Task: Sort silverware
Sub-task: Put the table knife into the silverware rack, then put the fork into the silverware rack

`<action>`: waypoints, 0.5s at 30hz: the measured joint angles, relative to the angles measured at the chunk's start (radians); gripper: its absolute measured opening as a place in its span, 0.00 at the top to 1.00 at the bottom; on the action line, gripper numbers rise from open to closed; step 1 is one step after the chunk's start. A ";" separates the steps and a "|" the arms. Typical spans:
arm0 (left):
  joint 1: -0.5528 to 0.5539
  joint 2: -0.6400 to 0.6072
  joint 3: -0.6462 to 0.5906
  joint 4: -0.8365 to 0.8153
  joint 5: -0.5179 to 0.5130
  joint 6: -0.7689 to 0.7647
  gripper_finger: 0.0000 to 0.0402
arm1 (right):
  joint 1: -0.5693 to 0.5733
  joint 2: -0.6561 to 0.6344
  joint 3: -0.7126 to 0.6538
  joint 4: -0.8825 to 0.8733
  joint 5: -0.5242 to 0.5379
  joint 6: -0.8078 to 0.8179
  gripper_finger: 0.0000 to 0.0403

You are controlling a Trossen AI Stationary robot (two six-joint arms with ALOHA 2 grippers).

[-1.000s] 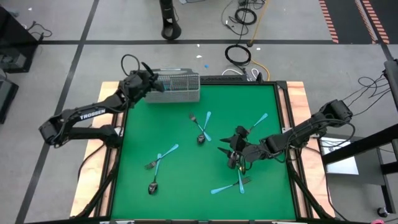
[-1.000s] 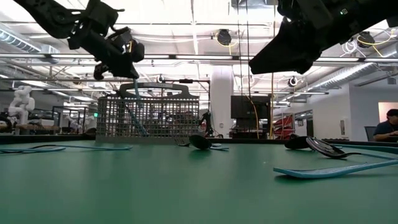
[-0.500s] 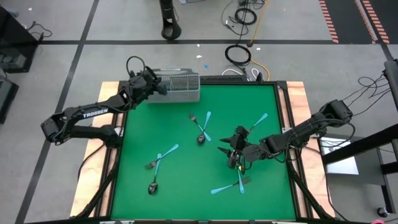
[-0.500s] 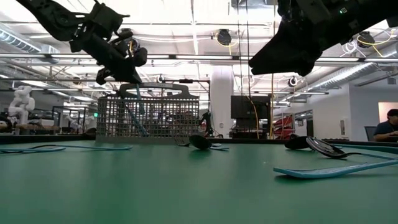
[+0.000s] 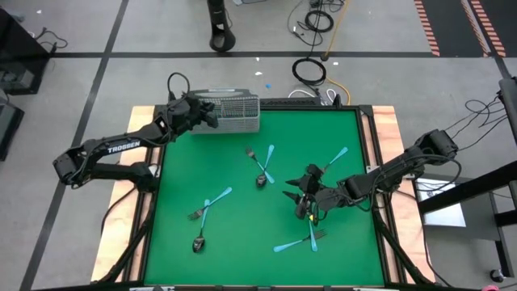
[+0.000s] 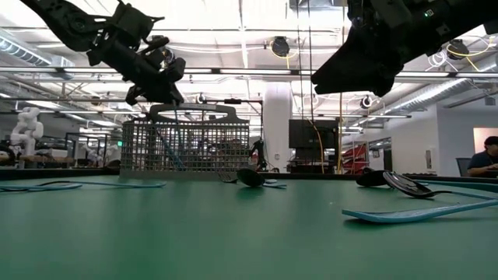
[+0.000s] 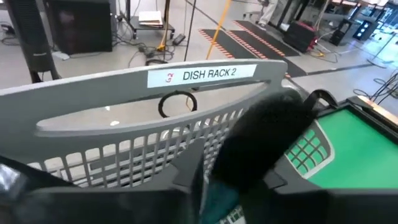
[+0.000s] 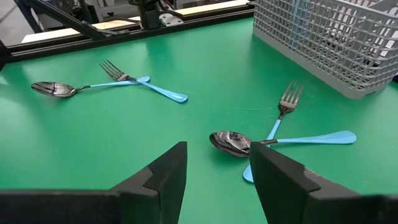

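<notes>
Two dark jointed arms, white TROSSEN lettering, looped black cable

The table (image 5: 242, 226) is plain bright green. At upper left of the high view stands a grey wire-mesh basket (image 5: 233, 113). The forks and spoons (image 5: 263, 166) have light blue handles and dark grey metal heads. Both arms are black.

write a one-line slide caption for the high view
Left gripper over the grey basket at the green table's far edge; right gripper hovers open among scattered silverware.
</notes>
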 joint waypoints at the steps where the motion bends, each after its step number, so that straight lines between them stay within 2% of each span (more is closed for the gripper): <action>1: 0.000 0.000 0.000 0.007 0.000 0.000 0.76 | 0.000 0.000 0.000 0.000 0.000 0.006 0.59; 5: 0.000 -0.004 0.003 0.025 0.002 -0.030 0.61 | 0.000 0.000 0.000 -0.001 0.000 0.056 0.59; 8: 0.001 -0.028 0.023 0.037 0.058 -0.027 0.54 | 0.000 0.000 0.000 -0.001 0.000 0.043 0.59; 12: 0.000 -0.096 0.056 0.024 0.075 -0.026 0.52 | 0.000 0.000 0.000 -0.004 0.000 0.032 0.59; 15: 0.000 -0.179 0.099 -0.027 0.014 0.016 0.52 | 0.000 0.000 0.000 -0.004 0.000 0.024 0.59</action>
